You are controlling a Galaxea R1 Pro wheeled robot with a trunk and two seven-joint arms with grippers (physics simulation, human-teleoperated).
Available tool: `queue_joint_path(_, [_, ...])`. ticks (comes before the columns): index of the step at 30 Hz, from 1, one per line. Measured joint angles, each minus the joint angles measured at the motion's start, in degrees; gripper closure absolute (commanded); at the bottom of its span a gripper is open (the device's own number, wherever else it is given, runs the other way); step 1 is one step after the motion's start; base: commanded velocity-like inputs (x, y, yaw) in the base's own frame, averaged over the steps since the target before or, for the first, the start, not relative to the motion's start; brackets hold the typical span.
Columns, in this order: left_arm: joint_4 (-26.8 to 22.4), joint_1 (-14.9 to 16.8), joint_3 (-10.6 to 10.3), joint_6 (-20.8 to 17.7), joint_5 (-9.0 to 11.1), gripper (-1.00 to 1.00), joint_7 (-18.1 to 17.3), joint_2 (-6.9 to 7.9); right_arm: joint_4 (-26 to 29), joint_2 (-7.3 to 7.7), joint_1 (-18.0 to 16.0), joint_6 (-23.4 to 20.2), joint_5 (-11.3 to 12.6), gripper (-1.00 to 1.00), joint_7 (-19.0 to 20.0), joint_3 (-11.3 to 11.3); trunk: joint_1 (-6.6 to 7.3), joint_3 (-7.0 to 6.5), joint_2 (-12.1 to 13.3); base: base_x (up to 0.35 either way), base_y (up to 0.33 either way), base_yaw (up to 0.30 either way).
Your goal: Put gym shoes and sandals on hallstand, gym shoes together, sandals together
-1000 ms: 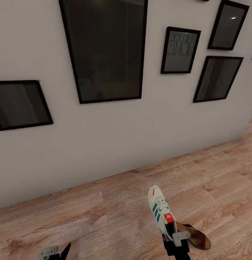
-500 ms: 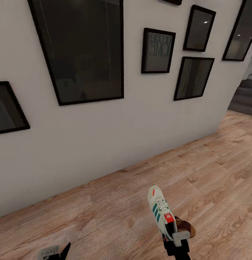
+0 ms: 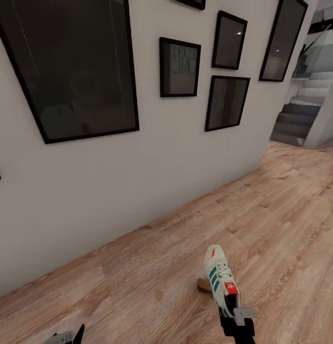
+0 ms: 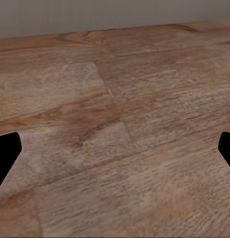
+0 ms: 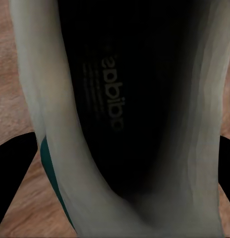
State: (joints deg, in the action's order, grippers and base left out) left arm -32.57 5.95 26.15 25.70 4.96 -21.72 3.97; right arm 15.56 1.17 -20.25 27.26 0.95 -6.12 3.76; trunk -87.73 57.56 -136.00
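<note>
Right end effector (image 3: 231, 310) grips a gym shoe (image 3: 220, 279) above open corridor floor (image 3: 290, 229); left end effector (image 4: 115, 158) spread, wall (image 3: 137, 177) far-left.

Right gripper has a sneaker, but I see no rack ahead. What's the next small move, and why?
Probably keep turning the base to search for the hallstand, with the grip unchanged. The right gripper holds a gym shoe by its heel, toe pointing forward. Ahead are just a wall of framed pictures, wood floor and stairs. A brown sandal lies behind the shoe; the left gripper is open and holds nothing.
</note>
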Motion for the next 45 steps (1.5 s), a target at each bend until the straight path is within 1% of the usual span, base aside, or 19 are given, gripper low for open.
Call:
queue_joint_path(1, [0.05,0.00,-0.13,0.08,-0.01,-1.00,0.90,0.00,0.04,0.02,0.00,0.00,1.54,1.00,-0.12,-0.07,0.00,0.00,0.00,0.000,0.000,-0.299])
queue_joint_path(6, [0.09,0.00,-0.34,0.16,-0.09,-1.00,1.72,-0.03,0.04,-0.03,0.00,-0.02,3.09,1.00,-0.12,0.15,0.00,0.00,0.00,0.000,0.000,-0.300])
queue_joint_path(30, [0.11,0.00,-0.45,0.17,0.00,-1.00,1.51,-0.01,0.05,0.04,0.00,-0.10,3.29,1.00,0.00,0.12,0.01,0.00,0.00,0.008,0.008,-0.300])
queue_joint_path(45, [0.06,-0.01,-0.43,0.23,-0.02,-1.00,1.37,-0.10,0.05,0.04,0.00,-0.21,3.35,1.00,0.07,0.05,0.01,0.00,0.00,0.119,0.278,-0.300])
